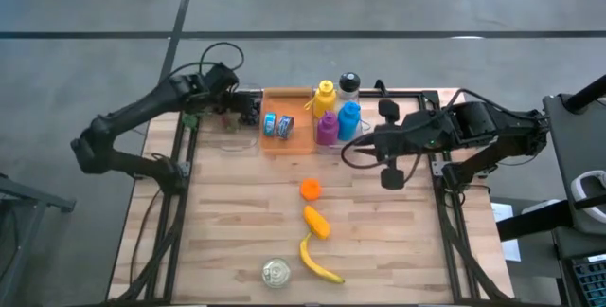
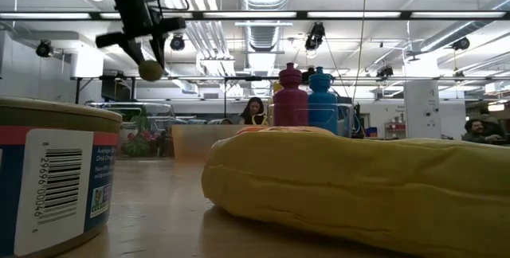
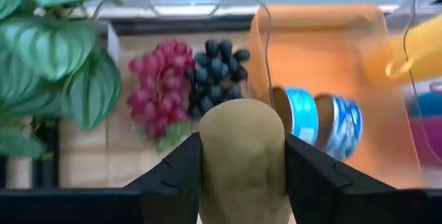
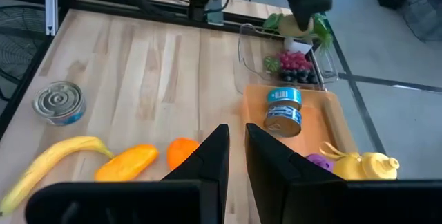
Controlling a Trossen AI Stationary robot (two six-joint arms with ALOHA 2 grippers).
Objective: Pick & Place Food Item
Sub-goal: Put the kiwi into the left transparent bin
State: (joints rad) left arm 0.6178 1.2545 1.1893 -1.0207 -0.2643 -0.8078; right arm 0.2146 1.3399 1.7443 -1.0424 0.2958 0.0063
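Near the desk's far left corner, the left gripper (image 3: 242, 175) clamps a brown kiwi (image 3: 242, 158) between its fingers, raised above a clear bin (image 4: 276, 58) that holds red grapes (image 3: 153, 92) and dark grapes (image 3: 217, 72). A leafy plant (image 3: 55, 51) sits at the bin's outer side. Just to the right, an orange tray (image 1: 289, 141) along the far edge carries two blue cans (image 1: 277, 125). Next come the yellow, purple and blue bottles (image 1: 333, 113). Down the desk's middle lie an orange (image 1: 310, 189), a mango (image 1: 317, 223), a banana (image 1: 317, 261) and a tin can (image 1: 276, 272) near the front edge. By the right edge, the right gripper (image 4: 236, 156) hovers with its fingers nearly closed on nothing.
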